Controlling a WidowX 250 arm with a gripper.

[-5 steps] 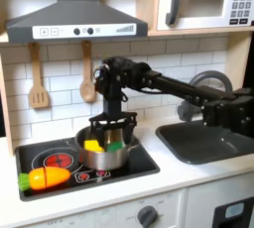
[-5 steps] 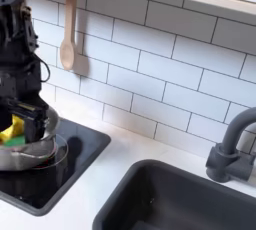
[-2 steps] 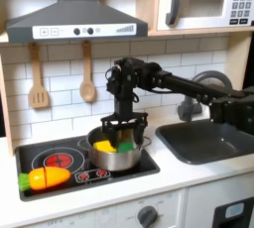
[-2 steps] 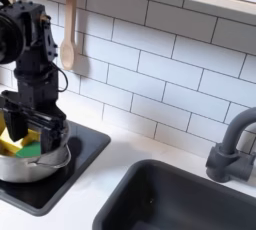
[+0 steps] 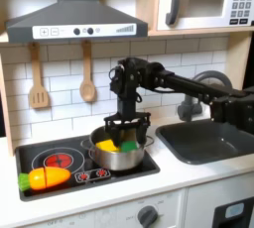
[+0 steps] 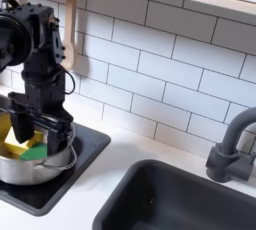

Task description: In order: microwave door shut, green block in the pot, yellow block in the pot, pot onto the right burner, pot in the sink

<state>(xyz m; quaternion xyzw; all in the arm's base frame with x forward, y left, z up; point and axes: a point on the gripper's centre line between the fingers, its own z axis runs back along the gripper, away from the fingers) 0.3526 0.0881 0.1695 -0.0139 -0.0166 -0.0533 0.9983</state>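
The silver pot (image 5: 99,156) (image 6: 45,169) sits on the right part of the black hob (image 5: 144,164). In it lie the yellow block (image 5: 105,146) (image 6: 8,140) and the green block (image 5: 129,146) (image 6: 34,152). My gripper (image 5: 127,136) (image 6: 40,137) points straight down, open, with its fingers spread and lowered inside the pot's rim. At the first exterior view's upper right, the microwave door (image 5: 198,2) is shut. The dark sink (image 5: 213,143) (image 6: 190,202) lies to the pot's right in both exterior views.
An orange toy carrot (image 5: 46,177) lies at the hob's front left, beside the red burner (image 5: 58,160). A wooden spatula and a wooden spoon hang on the tiled wall. A dark curved faucet (image 5: 190,108) (image 6: 230,146) stands behind the sink. A range hood (image 5: 74,19) hangs above.
The gripper and the pot with both blocks have slid to the right across the hob, then nearly stopped.
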